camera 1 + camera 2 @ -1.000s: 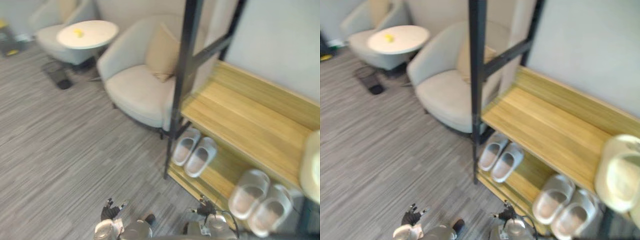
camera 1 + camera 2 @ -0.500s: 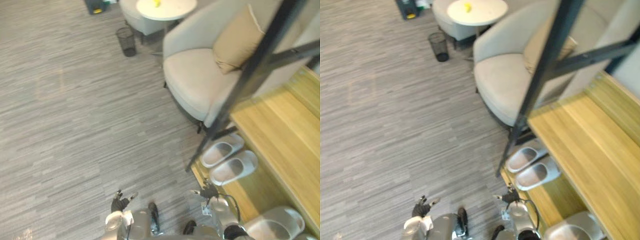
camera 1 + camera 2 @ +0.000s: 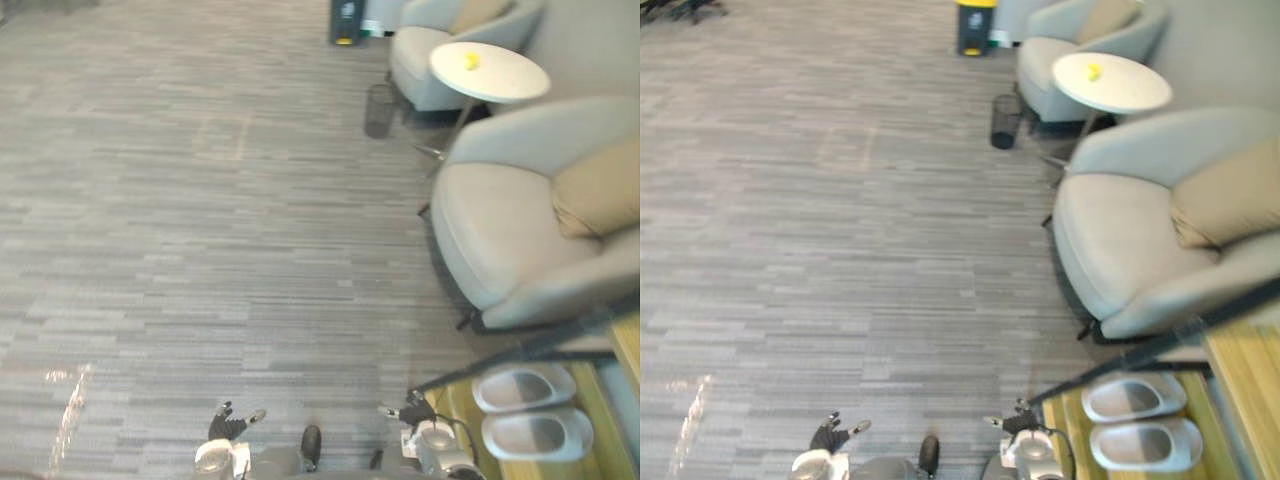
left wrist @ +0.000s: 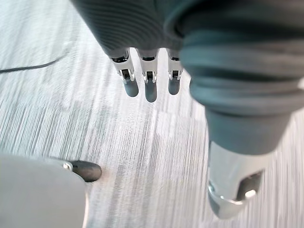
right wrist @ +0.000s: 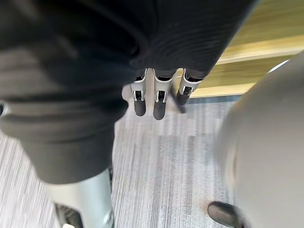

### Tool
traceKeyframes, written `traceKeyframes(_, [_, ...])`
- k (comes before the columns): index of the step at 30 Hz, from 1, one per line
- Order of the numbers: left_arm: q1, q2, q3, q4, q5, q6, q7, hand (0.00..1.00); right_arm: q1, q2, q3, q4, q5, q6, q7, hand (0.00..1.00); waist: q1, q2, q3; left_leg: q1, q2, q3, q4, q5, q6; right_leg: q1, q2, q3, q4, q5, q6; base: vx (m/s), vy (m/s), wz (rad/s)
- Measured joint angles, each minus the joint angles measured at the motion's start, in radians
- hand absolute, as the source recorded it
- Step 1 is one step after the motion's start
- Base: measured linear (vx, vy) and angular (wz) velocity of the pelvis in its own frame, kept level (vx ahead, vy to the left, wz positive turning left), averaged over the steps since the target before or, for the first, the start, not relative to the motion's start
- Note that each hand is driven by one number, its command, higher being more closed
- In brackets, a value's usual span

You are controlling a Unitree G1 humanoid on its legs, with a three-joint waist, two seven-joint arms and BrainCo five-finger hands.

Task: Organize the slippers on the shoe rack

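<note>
Slippers [image 3: 523,388], 2 pale ones, are lying side by side, low at the end of the shoe rack [image 3: 1240,370]. The left robot hand [image 3: 228,425] and the right robot hand [image 3: 410,412] are hanging released, holding nothing. Each slipper is probably handling light, soft and bendy, so pinching its upper band looks best.

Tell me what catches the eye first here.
A pair of pale slippers sits side by side on the rack's low shelf at lower right, beside the open, empty right hand. Beyond them stands a beige armchair; the left hand hangs open over the grey floor.
</note>
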Motion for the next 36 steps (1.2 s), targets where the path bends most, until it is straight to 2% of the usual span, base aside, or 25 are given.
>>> traceKeyframes(1, [0.001, 0.0, 0.003, 0.001, 0.0, 0.0, 0.0, 0.0, 0.001, -0.001, -0.001, 0.0, 0.0, 0.0, 0.0, 0.0, -0.003, -0.003, -0.001, 0.003, -0.004, -0.016, 0.006, -0.007, -0.001, -0.003, 0.003, 0.007, -0.017, 0.005, -0.008, 0.24, -0.157, 1.33])
traceKeyframes(4, [0.008, -0.018, 0.078, -0.014, -0.001, -0.002, 0.002, 0.0, 0.026, 0.008, 0.001, -0.001, 0.001, 0.0, -0.001, 0.0, -0.001, -0.025, -0.018, -0.018, -0.029, -0.085, 0.159, -0.132, -0.013, 0.035, -0.009, -0.021, -0.134, 0.057, -0.047, 0.28, -0.171, 1.18])
traceKeyframes(5, [0.014, -0.03, 0.109, -0.022, 0.0, -0.002, 0.002, 0.0, 0.027, 0.013, 0.023, -0.015, 0.0, 0.001, -0.001, 0.0, 0.003, -0.019, -0.02, -0.054, -0.014, -0.067, 0.289, -0.205, -0.048, 0.059, -0.001, -0.055, -0.161, 0.074, -0.069, 0.27, -0.128, 0.68])
traceKeyframes(6, [0.014, -0.051, 0.137, -0.036, -0.004, -0.001, 0.0, 0.0, 0.024, 0.007, 0.039, -0.047, 0.001, -0.001, 0.0, 0.0, 0.015, 0.014, -0.017, -0.15, 0.015, 0.006, 0.506, -0.237, -0.082, 0.078, 0.025, -0.079, -0.164, 0.044, -0.085, 0.52, -0.233, 0.65])
traceKeyframes(7, [0.012, -0.081, 0.157, -0.072, -0.016, 0.0, 0.0, 0.0, 0.003, 0.003, 0.063, -0.067, 0.004, 0.0, -0.001, 0.0, 0.021, 0.044, 0.001, -0.251, 0.06, 0.101, 0.737, -0.213, -0.122, 0.119, 0.052, -0.103, -0.178, 0.028, -0.095, 0.39, -0.16, 0.34])
traceKeyframes(8, [0.013, -0.09, 0.163, -0.084, -0.021, -0.001, 0.0, 0.0, -0.001, 0.005, 0.069, -0.075, 0.005, 0.0, -0.001, 0.0, 0.023, 0.054, 0.007, -0.277, 0.082, 0.136, 0.809, -0.192, -0.134, 0.14, 0.062, -0.11, -0.187, 0.021, -0.101, 0.4, -0.127, 0.13])
traceKeyframes(10, [0.02, -0.096, 0.174, -0.118, -0.032, 0.002, 0.0, 0.0, -0.022, 0.034, 0.118, -0.08, 0.007, 0.0, -0.004, 0.0, 0.044, 0.061, 0.023, -0.336, 0.241, 0.292, 0.979, -0.225, -0.114, 0.268, 0.094, -0.118, -0.247, 0.005, -0.122, 0.37, -0.06, 0.02])
traceKeyframes(13, [0.017, -0.084, 0.172, -0.155, -0.039, -0.001, 0.0, 0.0, -0.021, 0.049, 0.117, -0.095, 0.009, 0.0, -0.008, 0.0, 0.052, 0.027, 0.029, -0.421, 0.308, 0.37, 0.886, -0.246, -0.132, 0.38, 0.07, -0.157, -0.37, 0.0, -0.113, 0.49, -0.051, 0.3])
traceKeyframes(15, [0.008, -0.078, 0.174, -0.156, -0.042, -0.002, 0.0, 0.0, -0.024, 0.038, 0.112, -0.103, 0.019, 0.001, -0.015, 0.0, 0.059, 0.021, 0.034, -0.472, 0.297, 0.408, 0.753, -0.238, -0.124, 0.423, 0.049, -0.181, -0.426, -0.004, -0.088, 0.38, 0.076, 0.52])
traceKeyframes(16, [-0.006, -0.078, 0.173, -0.158, -0.046, -0.004, -0.001, 0.0, -0.031, 0.029, 0.103, -0.102, 0.031, 0.002, -0.026, 0.0, 0.069, 0.015, 0.046, -0.491, 0.262, 0.43, 0.594, -0.184, -0.095, 0.466, 0.03, -0.208, -0.456, -0.003, -0.085, 0.36, 0.096, 0.52])
traceKeyframes(17, [-0.007, -0.078, 0.173, -0.158, -0.047, -0.004, -0.001, 0.0, -0.032, 0.027, 0.103, -0.1, 0.034, 0.002, -0.028, 0.0, 0.071, 0.013, 0.048, -0.491, 0.256, 0.433, 0.555, -0.163, -0.093, 0.473, 0.027, -0.212, -0.459, -0.003, -0.085, 0.63, 0.211, 0.49])
traceKeyframes(18, [0.002, -0.077, 0.172, -0.157, -0.049, -0.008, -0.001, 0.0, -0.048, 0.021, 0.104, -0.064, 0.037, 0.0, -0.031, 0.0, 0.088, 0.019, 0.044, -0.473, 0.228, 0.428, 0.378, -0.017, -0.075, 0.509, 0.028, -0.213, -0.466, -0.005, -0.078, 0.47, 0.176, 0.13])
traceKeyframes(19, [0.003, -0.071, 0.174, -0.155, -0.053, -0.009, -0.001, 0.0, -0.056, 0.022, 0.103, -0.048, 0.037, 0.001, -0.032, 0.0, 0.097, 0.018, 0.043, -0.465, 0.22, 0.425, 0.385, 0.02, -0.049, 0.516, 0.023, -0.202, -0.464, -0.007, -0.066, 0.83, 0.302, 0.26])
traceKeyframes(20, [-0.005, -0.04, 0.173, -0.153, -0.055, -0.009, 0.001, 0.0, -0.069, 0.044, 0.1, -0.021, 0.037, 0.003, -0.032, 0.0, 0.112, -0.04, 0.039, -0.461, 0.179, 0.434, 0.422, -0.044, -0.027, 0.512, -0.025, -0.194, -0.407, 0.026, -0.001, 0.48, 0.172, 0.18])
traceKeyframes(21, [-0.005, -0.036, 0.172, -0.151, -0.055, -0.008, 0.001, 0.0, -0.068, 0.046, 0.095, -0.024, 0.036, 0.001, -0.032, 0.0, 0.112, -0.043, 0.039, -0.459, 0.177, 0.434, 0.429, -0.054, -0.019, 0.506, -0.031, -0.189, -0.379, 0.037, 0.017, 0.74, 0.284, 0.47])
traceKeyframes(22, [-0.005, -0.028, 0.164, -0.138, -0.052, -0.003, 0.002, 0.0, -0.055, 0.055, 0.073, -0.027, 0.035, 0.0, -0.032, 0.0, 0.115, -0.048, 0.04, -0.402, 0.157, 0.408, 0.455, -0.115, -0.004, 0.44, -0.065, -0.145, -0.133, 0.124, 0.058, 0.49, 0.208, 0.38])
traceKeyframes(23, [-0.006, -0.026, 0.159, -0.135, -0.049, -0.001, 0.002, 0.0, -0.05, 0.055, 0.068, -0.028, 0.035, 0.0, -0.031, 0.0, 0.114, -0.048, 0.04, -0.388, 0.151, 0.399, 0.454, -0.126, -0.004, 0.424, -0.071, -0.133, -0.076, 0.157, 0.06, 0.73, 0.295, 0.68])
traceKeyframes(24, [-0.008, -0.019, 0.132, -0.125, -0.033, 0.005, 0.001, 0.0, -0.025, 0.052, 0.057, -0.036, 0.035, 0.0, -0.031, 0.0, 0.109, -0.044, 0.046, -0.299, 0.135, 0.369, 0.45, -0.166, -0.006, 0.347, -0.091, -0.081, 0.204, 0.19, 0.047, 0.47, 0.169, 0.52])
traceKeyframes(26, [-0.011, -0.023, 0.133, -0.123, -0.016, 0.019, 0.001, 0.0, 0.006, 0.054, 0.057, -0.045, 0.036, -0.006, -0.032, 0.0, 0.095, -0.033, 0.054, -0.184, 0.131, 0.331, 0.419, -0.198, -0.003, 0.238, -0.072, -0.038, 0.454, 0.16, 0.024, 0.55, 0.149, 0.65])
traceKeyframes(28, [-0.019, -0.033, 0.133, -0.124, -0.016, 0.02, 0.002, 0.0, 0.042, 0.061, 0.057, -0.073, 0.037, -0.009, -0.031, 0.0, 0.072, -0.024, 0.056, -0.073, 0.144, 0.3, 0.343, -0.232, -0.005, 0.1, -0.039, -0.061, 0.511, 0.119, -0.004, 0.5, 0.071, 0.52])
traceKeyframes(30, [-0.035, -0.034, 0.133, -0.106, -0.017, 0.021, 0.001, 0.0, 0.05, 0.066, 0.049, -0.119, 0.04, -0.019, -0.027, 0.0, 0.055, -0.03, 0.056, 0.011, 0.162, 0.265, 0.31, -0.294, -0.015, -0.076, -0.015, -0.131, 0.314, 0.091, -0.017, 0.36, -0.012, 0.31])
traceKeyframes(31, [-0.037, -0.033, 0.133, -0.103, -0.017, 0.021, 0.001, 0.0, 0.049, 0.066, 0.044, -0.122, 0.04, -0.023, -0.028, 0.0, 0.052, -0.03, 0.056, 0.023, 0.164, 0.261, 0.308, -0.305, -0.02, -0.09, -0.008, -0.142, 0.259, 0.093, -0.015, 0.32, -0.023, 0.35])
traceKeyframes(34, [-0.04, -0.029, 0.135, -0.065, -0.017, 0.021, 0.0, 0.0, 0.026, 0.066, 0.02, -0.097, 0.044, -0.02, -0.026, 0.0, 0.033, -0.044, 0.053, 0.149, 0.149, 0.203, 0.236, -0.35, -0.062, -0.117, 0.037, -0.15, -0.302, 0.209, 0.017, 0.54, -0.083, 0.57])
traceKeyframes(35, [-0.035, -0.027, 0.138, -0.066, -0.017, 0.021, 0.001, 0.0, 0.023, 0.066, 0.021, -0.091, 0.044, -0.018, -0.024, 0.0, 0.025, -0.046, 0.048, 0.17, 0.148, 0.192, 0.214, -0.358, -0.075, -0.127, 0.043, -0.144, -0.328, 0.224, 0.007, 0.82, -0.202, 0.71])
traceKeyframes(36, [-0.016, -0.025, 0.146, -0.066, -0.017, 0.021, 0.001, 0.0, 0.018, 0.066, 0.022, -0.078, 0.044, -0.016, -0.022, 0.0, 0.01, -0.037, 0.035, 0.214, 0.166, 0.169, 0.185, -0.372, -0.09, -0.128, 0.059, -0.139, -0.334, 0.251, -0.041, 0.79, -0.218, 0.93])
